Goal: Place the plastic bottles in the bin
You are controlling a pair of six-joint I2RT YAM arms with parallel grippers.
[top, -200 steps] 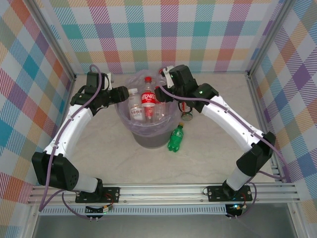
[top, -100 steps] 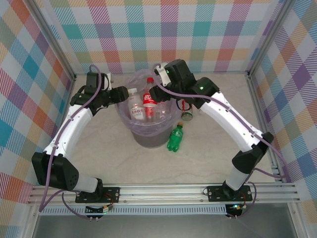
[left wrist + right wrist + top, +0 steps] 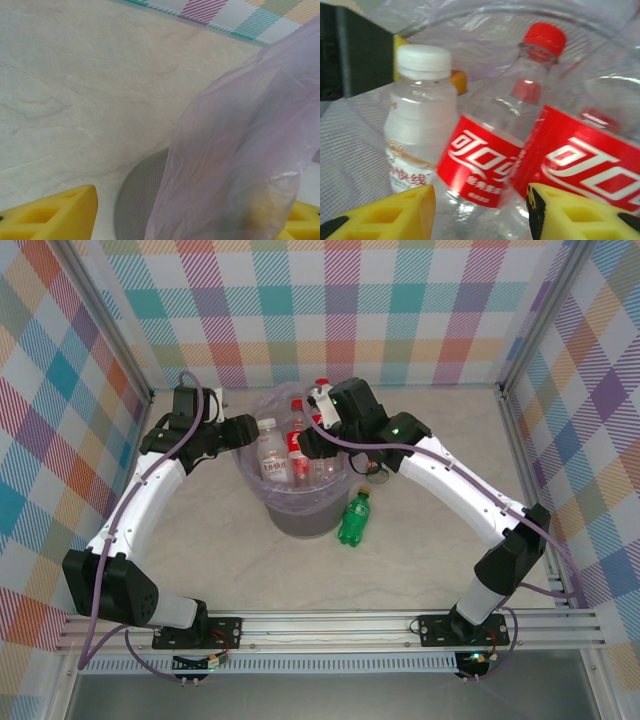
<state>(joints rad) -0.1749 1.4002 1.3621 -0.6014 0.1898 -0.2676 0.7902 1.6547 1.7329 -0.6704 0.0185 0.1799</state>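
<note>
The bin (image 3: 300,515), a grey bucket with a lavender bag (image 3: 240,150), stands mid-table holding several plastic bottles. My right gripper (image 3: 312,436) hangs open over its middle. In the right wrist view its yellow fingers (image 3: 395,215) stand apart from a clear red-labelled, red-capped bottle (image 3: 485,160); a white-capped bottle (image 3: 422,125) and another red label (image 3: 585,160) flank it. My left gripper (image 3: 240,430) is open at the left rim, its fingers (image 3: 50,217) either side of the bag and grey wall (image 3: 142,200). A green bottle (image 3: 353,518) lies on the table right of the bin.
A drink can (image 3: 378,473) lies on the table under my right arm, beside the bin. A red-capped bottle (image 3: 321,392) shows just behind the right wrist. Plaid walls close in the back and sides; metal posts stand at the corners.
My right gripper has swung left and lower over the bin, and the red-labelled bottle still stands among the others. The left arm has stayed put.
</note>
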